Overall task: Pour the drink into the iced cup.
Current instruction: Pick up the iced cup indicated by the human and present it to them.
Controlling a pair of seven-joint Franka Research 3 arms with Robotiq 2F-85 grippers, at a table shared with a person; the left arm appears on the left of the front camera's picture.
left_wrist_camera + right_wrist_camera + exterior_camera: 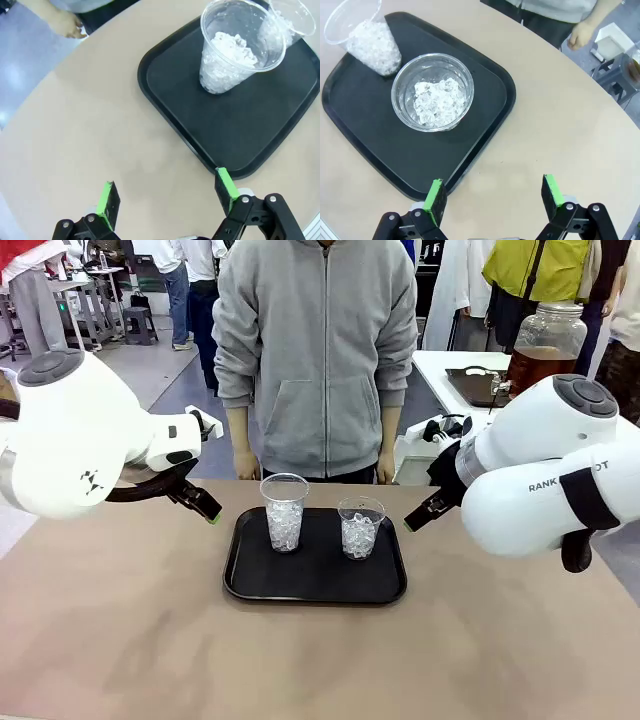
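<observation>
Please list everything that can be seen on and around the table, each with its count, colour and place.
table: one, beige, foreground
tray: one, black, middle of the table
tall cup: one, clear, ice inside, upright on the tray's left half
short cup: one, clear, ice inside, upright on the tray's right half
jar: one, clear glass, amber-brown inside, far right beyond the table
person: one, grey hoodie, standing at the far edge
left gripper: one, black with green pads, open, left of the tray
right gripper: one, black with green pads, open, right of the tray

Open table (120, 630) round the tray (315, 596); on it, tall iced cup (285, 512) beside short iced cup (361, 528).
</observation>
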